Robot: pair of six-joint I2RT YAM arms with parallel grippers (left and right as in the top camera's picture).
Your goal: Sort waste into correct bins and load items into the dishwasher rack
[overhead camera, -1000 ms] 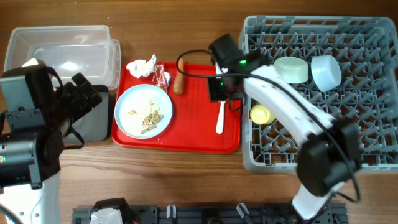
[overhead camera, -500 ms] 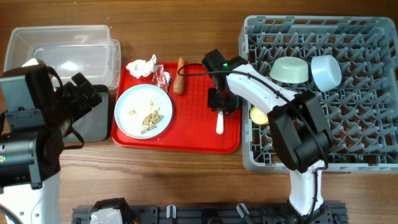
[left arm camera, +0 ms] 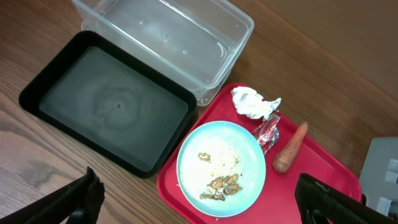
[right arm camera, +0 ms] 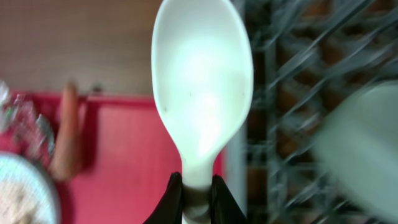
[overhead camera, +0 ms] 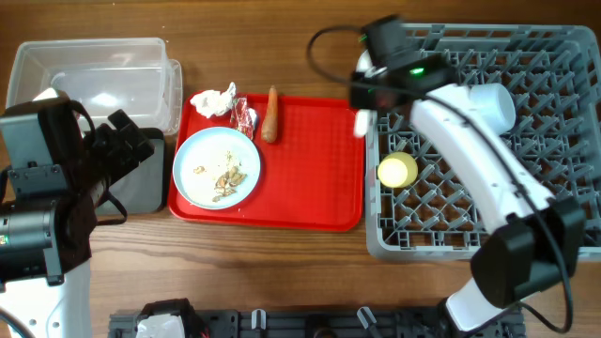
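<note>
My right gripper [overhead camera: 362, 96] is shut on the white plastic spoon [overhead camera: 360, 122] and holds it in the air over the left edge of the grey dishwasher rack [overhead camera: 526, 225]. In the right wrist view the spoon [right arm camera: 202, 81] stands bowl-up between the jaws of the gripper [right arm camera: 198, 194]. The yellow-green cup [overhead camera: 396, 170] and light blue bowl [overhead camera: 493, 105] are in the rack. The pale green dish [right arm camera: 364, 143] shows blurred. On the red tray [overhead camera: 310, 188] sit the white plate [overhead camera: 217, 166] with food scraps [left arm camera: 219, 185], the tissue [overhead camera: 214, 100], wrapper [overhead camera: 246, 116] and carrot [overhead camera: 271, 115]. My left gripper [left arm camera: 205, 211] is open, high above the plate.
The clear tub [overhead camera: 94, 80] stands at the far left and the black tray [left arm camera: 112, 106] lies in front of it, both empty. In the overhead view my left arm [overhead camera: 56, 188] covers most of the black tray. Bare wood lies between the red tray and the black rail at the table's front edge.
My right gripper closed on the spoon on the red tray, lifted it and carried it back and right to the rack's left edge. The left arm has not moved.
</note>
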